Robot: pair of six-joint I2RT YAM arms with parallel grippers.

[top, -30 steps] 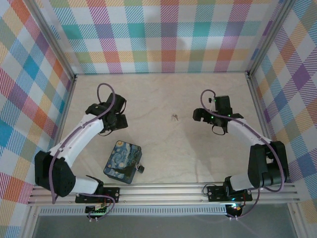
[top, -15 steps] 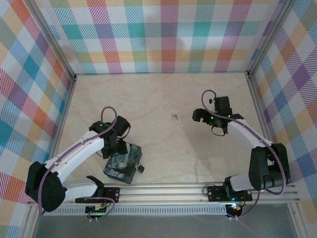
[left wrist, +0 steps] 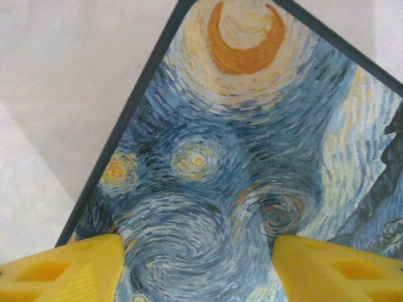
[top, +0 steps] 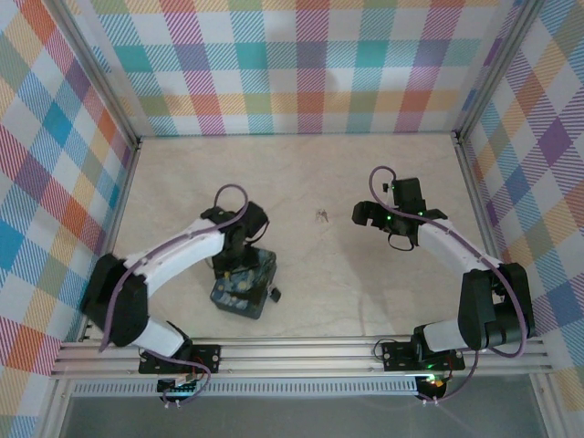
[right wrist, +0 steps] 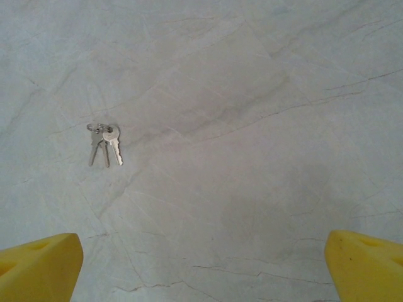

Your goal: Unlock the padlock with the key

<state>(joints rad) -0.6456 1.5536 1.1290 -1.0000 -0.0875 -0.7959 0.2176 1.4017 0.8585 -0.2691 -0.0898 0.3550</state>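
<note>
Well, from the top camera I can make out little of the left gripper (top: 235,263): its own arm covers it where it hangs over the box (top: 251,297), so the jaws are unreadable there. The padlock (top: 272,295) is a tiny dark speck to that gripper's near right, seemingly touching the box's corner. Its shackle is too small to see. The keys (top: 320,216) are a faint silvery fleck on the table (top: 365,301), near the right gripper (top: 363,214) on its left, and its fingers stand apart facing them.

On the left wrist camera the box (left wrist: 239,157) lid, blue swirls with yellow stars and an orange crescent, runs off the frame below and to the right. Its dark edge passes ahead and left of the fingers, with bare table (left wrist: 63,94) beyond. Of the left gripper (left wrist: 198,274) I get two yellow fingertips (left wrist: 69,270), cut off by the lower edge, spread wide over the painted lid with nothing pinched. Whether they touch the lid I cannot tell.

On the right wrist camera the keys (right wrist: 104,143) lie flat ahead and to the left of the right gripper (right wrist: 201,267): three small silvery keys on one ring, blades pointing back toward the fingers. Its yellow fingertips (right wrist: 39,267) are clipped at both lower corners, spread wide, holding nothing, with pale veined table (right wrist: 264,126) between them.
</note>
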